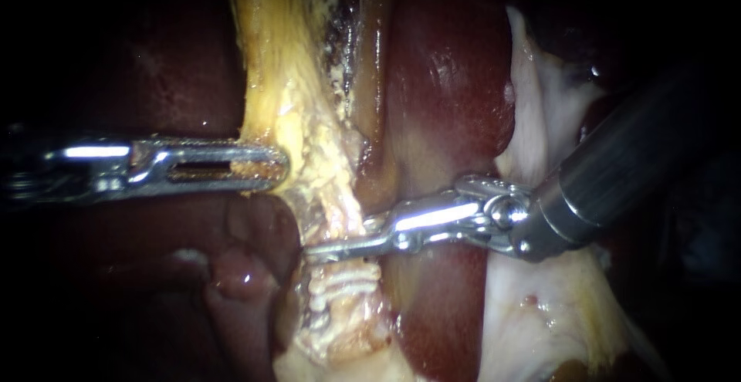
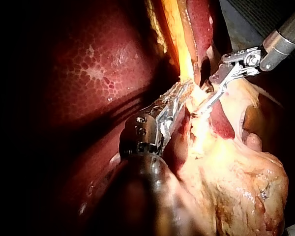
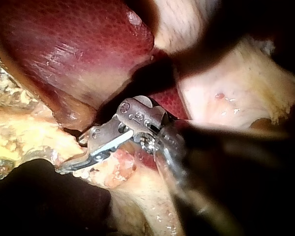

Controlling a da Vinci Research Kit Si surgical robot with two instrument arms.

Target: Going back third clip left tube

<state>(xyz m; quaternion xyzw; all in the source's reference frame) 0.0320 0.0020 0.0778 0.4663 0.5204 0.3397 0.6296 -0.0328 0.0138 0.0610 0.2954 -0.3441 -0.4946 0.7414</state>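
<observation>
No text, label, brand, number or sign could be read on anything in any of the three views.

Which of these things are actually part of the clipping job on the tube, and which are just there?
Part of the job:
- right instrument, its tip at the tube
- pale ridged bands lower on that tube, probably clips
- left instrument, jaws shut on the yellowish tissue

Just there:
- liver
- whitish tissue beside the right instrument's shaft

Black surroundings at the edges, bright light pooled on the middle, grey ribbed surface behind
</observation>
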